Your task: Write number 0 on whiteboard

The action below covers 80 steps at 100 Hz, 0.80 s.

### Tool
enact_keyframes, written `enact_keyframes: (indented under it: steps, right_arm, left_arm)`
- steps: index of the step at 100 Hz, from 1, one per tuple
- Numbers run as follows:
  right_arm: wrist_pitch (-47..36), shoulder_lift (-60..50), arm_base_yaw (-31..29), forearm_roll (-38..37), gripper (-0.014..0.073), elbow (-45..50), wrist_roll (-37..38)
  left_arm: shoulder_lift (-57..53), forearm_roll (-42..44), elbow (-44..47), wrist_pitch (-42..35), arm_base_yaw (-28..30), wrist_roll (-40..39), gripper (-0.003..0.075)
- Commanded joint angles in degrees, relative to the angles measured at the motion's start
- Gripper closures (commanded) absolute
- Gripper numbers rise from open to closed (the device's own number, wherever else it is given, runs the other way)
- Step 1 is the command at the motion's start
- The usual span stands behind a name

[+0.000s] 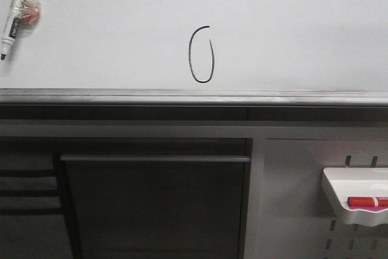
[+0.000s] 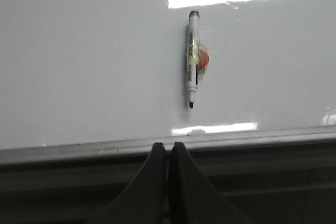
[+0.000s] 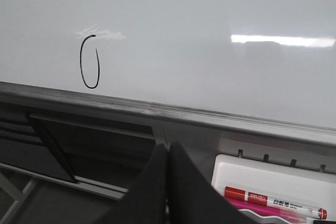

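Glossy white whiteboard fills the upper half of the front view, grey metal edge strip along its foot. The number 0 sits just right of centre, low on the board; thin black stroke, tall narrow oval, long axis running 12 to 6 o'clock, gap unclosed near 1 o'clock at its top. A black-tipped marker lies against the board at far 10 o'clock, tip toward 6, a clear-and-red clip at its middle. White tray with a red marker hangs at 4 o'clock below the board. Neither arm shows here. Left wrist view: left gripper jaws together, holding nothing, set below the edge strip; the black-tipped marker stands directly beyond them at 12 o'clock, clear of contact. Right wrist view: right gripper jaws together, empty; the digit at 10 o'clock, the tray at 4 o'clock. Judgement: writing step looks done, marker parked; what remains, if anything, is closing the top gap, which would call for regrasping the marker.
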Motion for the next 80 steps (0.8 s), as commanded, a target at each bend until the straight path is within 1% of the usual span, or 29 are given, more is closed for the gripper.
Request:
enact_keyframes:
  steps: [1,5,20,80]
  right_arm:
    - [-4.3,0.23,-0.22,-0.54,0.0666,-1.37,0.0]
    - [-4.3,0.23,-0.22,-0.54,0.0666,-1.37,0.0]
    - [-4.3,0.33,-0.22,-0.54,0.0666,-1.37,0.0]
    - [-4.82,0.02,-0.22,-0.54,0.0666,-0.92,0.0]
  left_arm:
    - [-1.4,0.93,1.63,-6.58,1.07,-3.52,0.0741]
    - [-1.4,0.01,1.34,-4.58,1.77,-3.52,0.0741]
    - [-1.4,-0.26,1.48,-4.25,4.31,-3.52,0.0741]
    - [-1.4,-0.26,1.48,-4.25,4.38,-3.42,0.0741]
